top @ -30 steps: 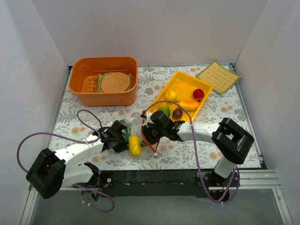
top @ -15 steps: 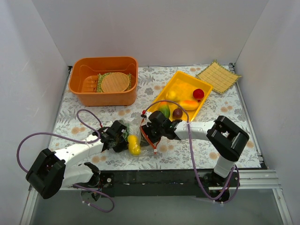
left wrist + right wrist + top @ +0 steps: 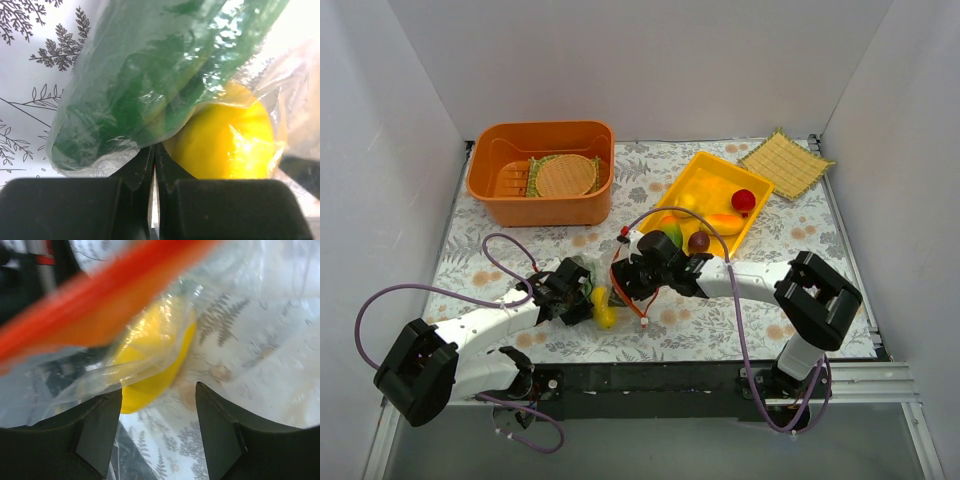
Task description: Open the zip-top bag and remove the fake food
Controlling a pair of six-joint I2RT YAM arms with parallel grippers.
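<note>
The clear zip-top bag (image 3: pixel 601 282) lies on the flowered cloth between my two grippers. Its orange-red zip strip (image 3: pixel 100 305) crosses the upper left of the right wrist view. Inside it are fake food pieces: a green one (image 3: pixel 140 90) and a yellow one (image 3: pixel 225 140), the yellow also showing from above (image 3: pixel 604 310). My left gripper (image 3: pixel 154 150) is shut, pinching the bag's film at its near-left edge. My right gripper (image 3: pixel 157 405) hangs open just over the bag's right side, with the yellow piece (image 3: pixel 150 365) ahead of its left finger.
A yellow tray (image 3: pixel 692 172) behind the right arm holds several fake food pieces, among them a red one (image 3: pixel 743 199). An orange basin (image 3: pixel 542 205) with a round woven mat stands at the back left. A square straw mat (image 3: pixel 785 162) lies at the back right.
My right gripper has opened, let go of the bag and risen a little. The bag with the yellow piece has settled lower. The left gripper keeps its pinch.
</note>
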